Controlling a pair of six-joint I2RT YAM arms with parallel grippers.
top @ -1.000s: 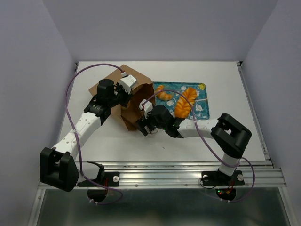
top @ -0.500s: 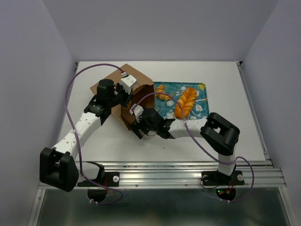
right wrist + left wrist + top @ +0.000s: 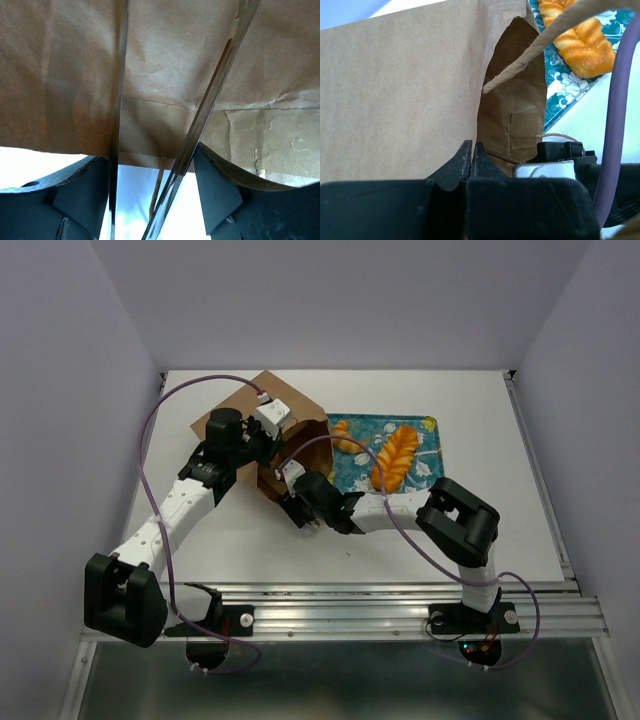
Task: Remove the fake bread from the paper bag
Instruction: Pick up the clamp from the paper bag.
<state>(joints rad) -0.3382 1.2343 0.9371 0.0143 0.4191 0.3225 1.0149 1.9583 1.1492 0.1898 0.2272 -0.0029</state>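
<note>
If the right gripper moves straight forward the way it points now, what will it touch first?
The paper bag, probably its inner wall: in the wrist view creased brown paper fills the space ahead of the right gripper. How far away is unclear.

Brown paper bag, orange-golden fake bread, teal floral-patterned tray.

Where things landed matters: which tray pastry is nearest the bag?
The small curved croissant, at the tray's end beside the paper bag; the braided loaf lies farther off.
</note>
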